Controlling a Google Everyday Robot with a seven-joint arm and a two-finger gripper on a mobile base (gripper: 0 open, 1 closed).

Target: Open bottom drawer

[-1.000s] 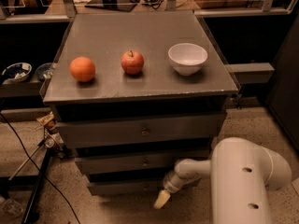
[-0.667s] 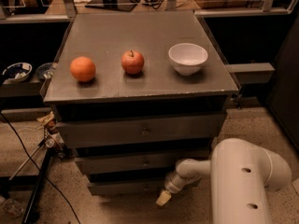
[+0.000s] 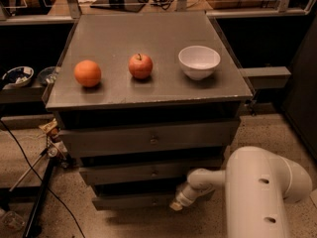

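The bottom drawer is the lowest and slimmest of three grey fronts in the cabinet, just above the speckled floor. Its front sits a little behind the middle drawer above it, and I cannot make out its knob. The gripper is at the right part of that bottom front, its pale tip at or very near the drawer's face; whether it touches cannot be told, but it is partly open and closing. It comes off a thin white wrist that runs right to the bulky white arm filling the lower right corner.

The middle drawer shows a small central knob, and so does the tall top drawer. On the flat grey top stand, left to right and well apart, an orange, a red apple and a white bowl. Left of the cabinet a black cable trails over the floor.
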